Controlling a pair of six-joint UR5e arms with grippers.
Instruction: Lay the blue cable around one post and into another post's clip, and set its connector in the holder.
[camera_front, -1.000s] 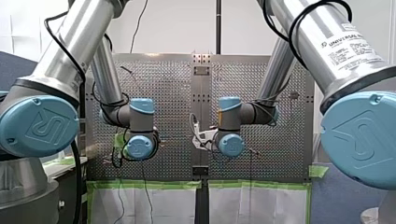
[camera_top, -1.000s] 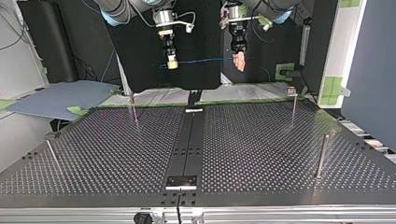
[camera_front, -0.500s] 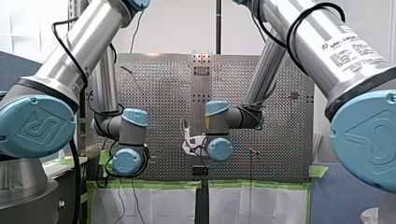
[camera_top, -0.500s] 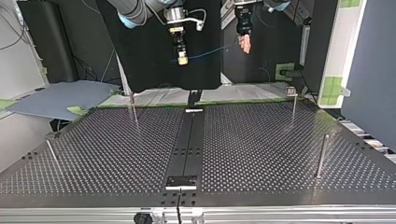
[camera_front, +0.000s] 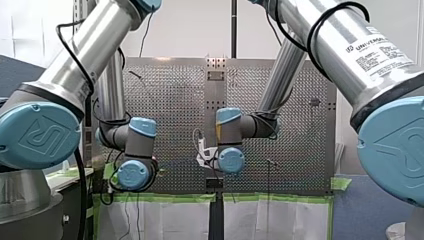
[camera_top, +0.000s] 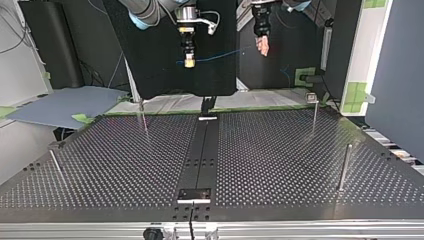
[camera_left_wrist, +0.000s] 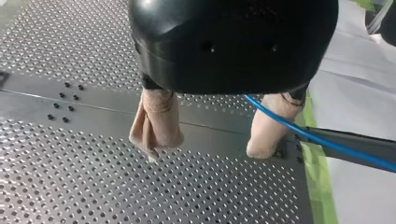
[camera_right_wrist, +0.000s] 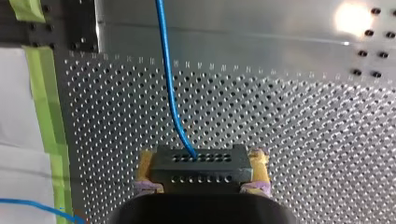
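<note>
The cable (camera_top: 220, 55) is held in the air, high over the far edge of the table (camera_top: 280, 165) in the top view. It is stretched between the right gripper (camera_top: 189, 62) and the left gripper (camera_top: 262, 46). None of the laying is judged done. The posts (camera_top: 344, 167) are seen bare, no clip is seen filled, and the connector (camera_right_wrist: 201, 161) is not yet set in any holder. All three steps are left: the turn round a post, the clip, the holder.

The grips are shown only by the wrist views. In the right wrist view the connector, a black block with rows of holes, is seen pinched between the yellow pads (camera_right_wrist: 259, 164), and the cable is led out of its face over the table. In the left wrist view the beige fingers (camera_left_wrist: 156, 123) are seen spread wide, with nothing pinched. The cable is drawn across the front of one finger, and whether it is hooked there cannot be told.

The span from gripper to gripper, and the posts, are shown by the top view alone. In the front view both grippers are hidden behind the wrists (camera_front: 134, 172), and the cable cannot be made out.
</note>
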